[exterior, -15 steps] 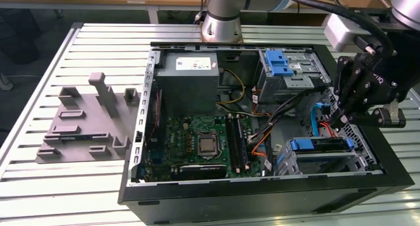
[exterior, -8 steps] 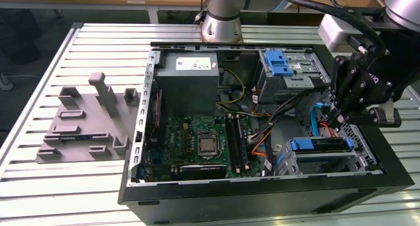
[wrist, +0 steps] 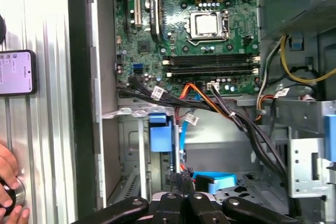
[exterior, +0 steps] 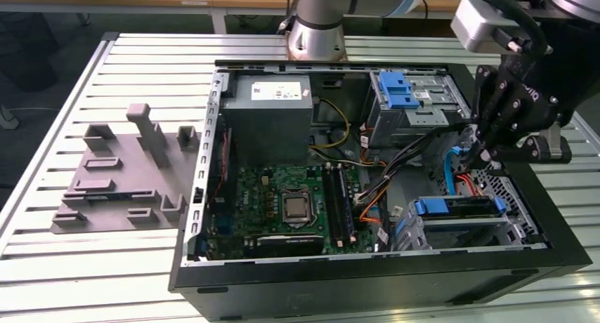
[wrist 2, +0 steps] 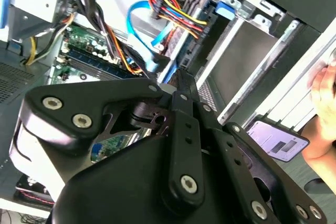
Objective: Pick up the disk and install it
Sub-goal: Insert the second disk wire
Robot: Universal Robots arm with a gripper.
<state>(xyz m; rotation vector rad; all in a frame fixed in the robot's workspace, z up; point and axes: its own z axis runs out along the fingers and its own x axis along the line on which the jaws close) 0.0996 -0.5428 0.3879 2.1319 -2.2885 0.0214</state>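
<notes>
Arm (exterior: 324,17): silver-grey cylindrical segments, light blue cap at a joint, pale grey box-shaped module at the wrist with a thick black cable running off it. Gripper (exterior: 501,119): matte black linkage bars and plates, a small white marking on one link in the exterior view. In the second wrist view the linkage (wrist 2: 178,145) shows broad rounded black plates pinned by silver hex-socket screws, the bars overlapping at pivots.
</notes>
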